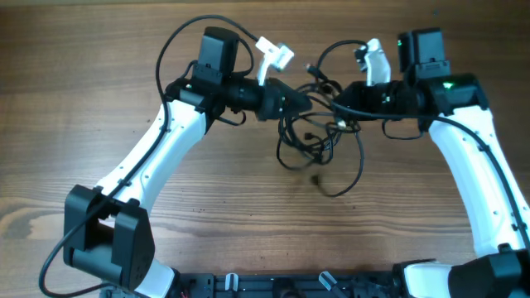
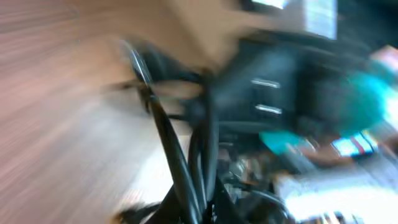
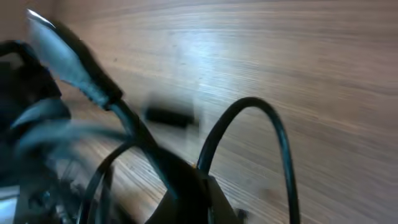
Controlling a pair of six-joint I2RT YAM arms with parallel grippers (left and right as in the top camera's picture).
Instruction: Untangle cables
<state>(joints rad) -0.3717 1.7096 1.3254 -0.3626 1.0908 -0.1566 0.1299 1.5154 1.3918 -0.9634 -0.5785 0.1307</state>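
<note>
Item: cables (image 1: 319,136). Thin black cords in one loose tangle held in the air over the upper middle of the wooden table (image 1: 99,99), strung between the two grippers.
- Upper part: a dense knot of crossing strands, raised where the two grippers meet it.
- Lower part: several loops hang toward the near edge. The large loop (image 1: 352,178) reaches farthest and hangs above the wood.
- One plug end (image 3: 59,46), grey and tapered with a bright tip, stands up at the top left of the right wrist view, its cord running down to the fingers.
- Another strand arches in a tall bend (image 3: 273,124) above the tabletop.

Item: left gripper (image 1: 296,101). It enters the tangle from the left, with the arm stretched across the table.
- The left wrist view is heavily blurred. Black cords (image 2: 180,162) rise from the bottom edge in a tight sheaf.
- The fingers read as pinched narrow on the cables, though the blur hides the exact contact.

Item: right gripper (image 1: 338,106). It enters the tangle from the right, close to the left gripper but not touching it.
- The fingers are drawn close together, with cords gripped between them at the bottom of the right wrist view.

Item: short dark piece (image 3: 171,116). It is a cord's plug end, hanging above the wood.
</note>
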